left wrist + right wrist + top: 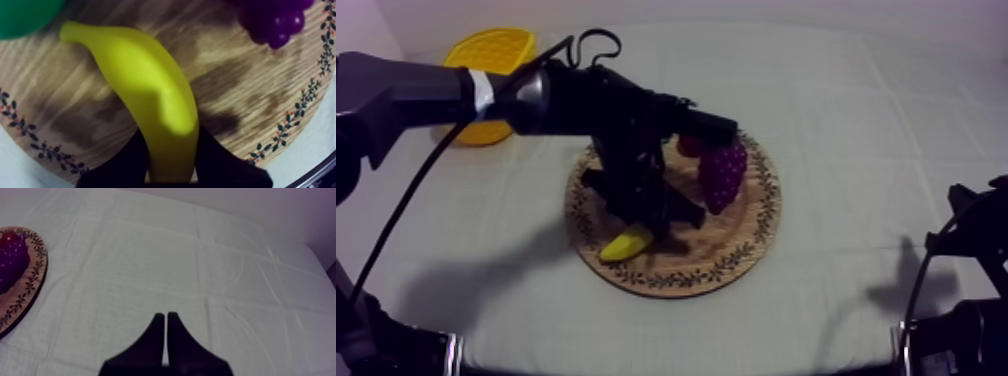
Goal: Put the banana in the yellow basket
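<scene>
My right claw [166, 319] is nearest. It hovers over the bare cloth of the surface [150, 263], to the right of the wooden board [681, 281], with its two fingers pressed together into a narrow wedge and nothing between them.

On the near left part of the board is my left claw [171, 150]. Its fingers [127, 162] stand one at each side of the banana [145, 95] and are closed on its near end. That end itself is cut off from sight. I cannot tell whether the banana touches the wood. From above, my left arm hides most of the banana; one yellow tip comes out below the claw.

Beside the banana's far tip is a green round shape, cut off, probably the pear [20, 15]. The grapes [722, 172] lie right of the claw. Just behind them is the small red fruit [688, 145], half hidden by the arm.

The yellow basket [491, 50] stands at the far left, well apart from the board and partly behind the arm.
</scene>
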You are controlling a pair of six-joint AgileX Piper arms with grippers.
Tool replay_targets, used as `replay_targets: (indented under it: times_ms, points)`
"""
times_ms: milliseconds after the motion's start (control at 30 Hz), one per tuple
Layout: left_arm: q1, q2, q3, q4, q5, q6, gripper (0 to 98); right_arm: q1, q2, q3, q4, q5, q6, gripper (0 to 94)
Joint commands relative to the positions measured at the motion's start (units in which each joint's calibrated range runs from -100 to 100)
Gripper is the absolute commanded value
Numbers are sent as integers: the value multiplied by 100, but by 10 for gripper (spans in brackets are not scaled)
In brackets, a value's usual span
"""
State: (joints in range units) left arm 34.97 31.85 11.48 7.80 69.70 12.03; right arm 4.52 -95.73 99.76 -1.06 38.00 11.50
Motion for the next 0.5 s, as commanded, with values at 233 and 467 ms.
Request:
replay_targets:
  times_ms: [233, 467]
  points:
    - [-119, -676, -874, -607, 1238, 274, 288, 0, -2, 2, 1, -1, 0, 3]
    - [-771, -1393, -1892, -1133, 2167, 144, 283, 0, -2, 2, 1, -1, 0, 3]
